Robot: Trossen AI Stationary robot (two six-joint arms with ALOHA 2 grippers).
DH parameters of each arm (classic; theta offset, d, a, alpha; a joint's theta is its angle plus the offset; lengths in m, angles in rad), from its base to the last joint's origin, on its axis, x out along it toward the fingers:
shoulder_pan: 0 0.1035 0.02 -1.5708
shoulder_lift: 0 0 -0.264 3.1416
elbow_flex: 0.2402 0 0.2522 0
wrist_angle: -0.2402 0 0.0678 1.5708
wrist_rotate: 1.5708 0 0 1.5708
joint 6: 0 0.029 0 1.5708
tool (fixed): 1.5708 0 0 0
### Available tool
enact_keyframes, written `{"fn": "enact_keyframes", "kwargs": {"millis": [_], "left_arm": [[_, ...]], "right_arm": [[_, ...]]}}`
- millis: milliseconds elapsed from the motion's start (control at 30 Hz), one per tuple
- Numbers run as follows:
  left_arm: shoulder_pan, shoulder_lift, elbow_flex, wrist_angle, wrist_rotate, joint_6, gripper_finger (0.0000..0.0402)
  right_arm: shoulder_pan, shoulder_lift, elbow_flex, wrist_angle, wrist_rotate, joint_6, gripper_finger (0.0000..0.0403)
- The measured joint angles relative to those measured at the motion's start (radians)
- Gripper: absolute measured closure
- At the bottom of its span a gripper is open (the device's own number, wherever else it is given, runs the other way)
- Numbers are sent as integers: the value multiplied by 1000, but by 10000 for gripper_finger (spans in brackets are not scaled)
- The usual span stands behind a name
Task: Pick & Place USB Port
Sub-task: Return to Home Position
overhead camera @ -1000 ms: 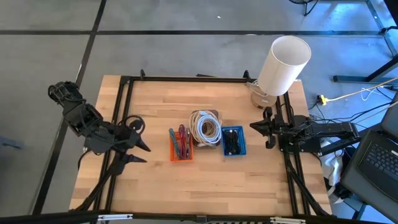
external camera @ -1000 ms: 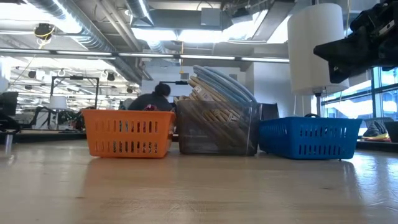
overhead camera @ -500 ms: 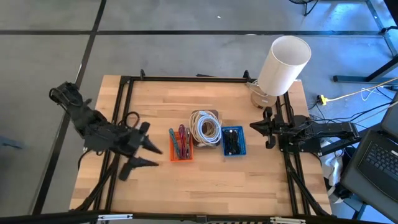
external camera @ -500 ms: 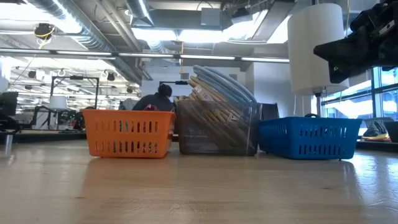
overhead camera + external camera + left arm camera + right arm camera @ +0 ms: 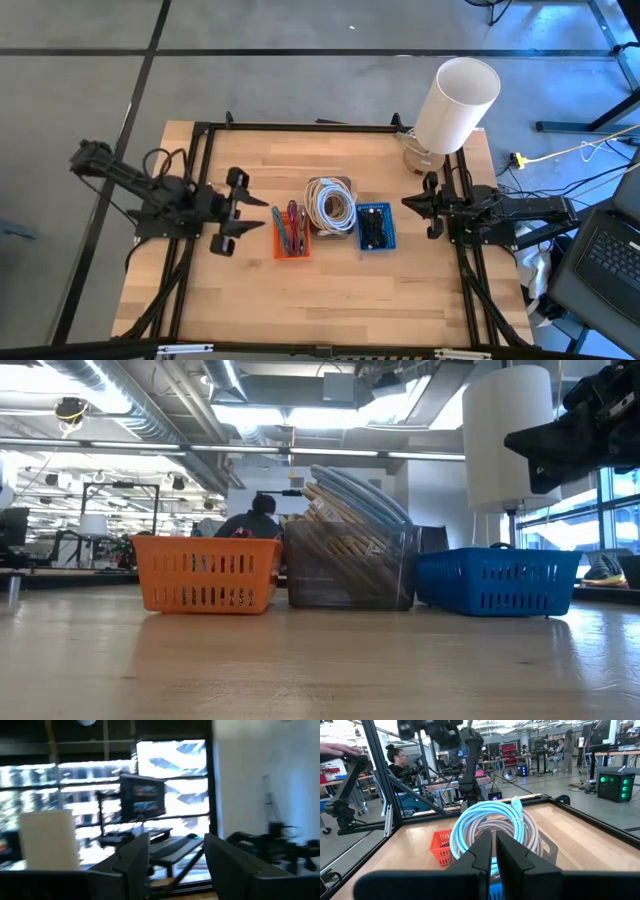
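Three cable-filled bins in a row at mid-table, one empty robot gripper at each end.

High view: the orange slotted plastic bin [image 5: 292,256], the dark see-through bin [image 5: 332,181] of coiled pale cables [image 5: 318,205] and the blue slotted plastic bin [image 5: 376,248] run left to right. The left gripper [image 5: 258,213] sits just beside the orange bin, pointing along the row. The right gripper [image 5: 412,203] is near the blue bin.
Low view: the bins stand touching, and neither gripper reaches down.
Left wrist view: its fingers [image 5: 132,862] are spread and hold nothing.
Right wrist view: its fingers [image 5: 481,855] are pressed together, with the coil straight ahead.
Going home likely means backing away outward from the row.
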Motion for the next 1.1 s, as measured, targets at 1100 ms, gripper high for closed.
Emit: {"fn": "enact_keyframes", "kwargs": {"millis": [1100], "left_arm": [[375,-843,-613,-86,405,-96,222]], "right_arm": [[0,0,0,0,0,0,375]]}}
